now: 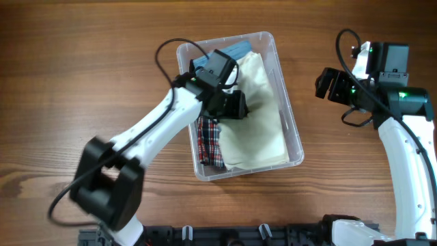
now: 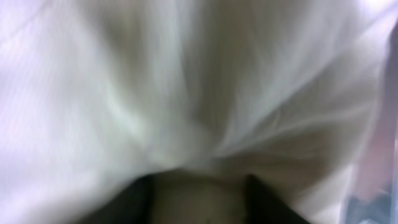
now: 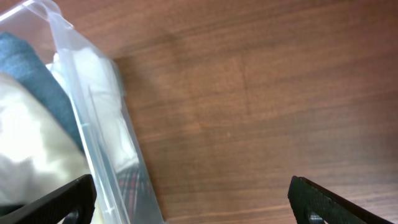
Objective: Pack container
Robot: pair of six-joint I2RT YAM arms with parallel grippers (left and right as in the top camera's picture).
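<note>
Wooden worktop (image 1: 82,55), container (image 1: 225,39) at its middle; left claw (image 1: 232,104) sunk in cream cloth (image 1: 263,116) inside, grip impossible to tell, right claw (image 1: 332,83) open toward the right edge; best to press the cloth flat below the rim.

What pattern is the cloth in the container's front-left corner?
The cloth is red, white and dark plaid; the overhead view shows it best.

The container (image 1: 295,130) is clear, glossy plastic. Inside it, a cream cloth (image 1: 263,116) looks soft, matt and creased. A checked woven cloth (image 1: 210,140) lies at 7 o'clock, and a blue, felt-like cloth (image 1: 239,49) at 12 o'clock. The surface (image 1: 82,68) is smooth, grained wood with a low sheen.
</note>
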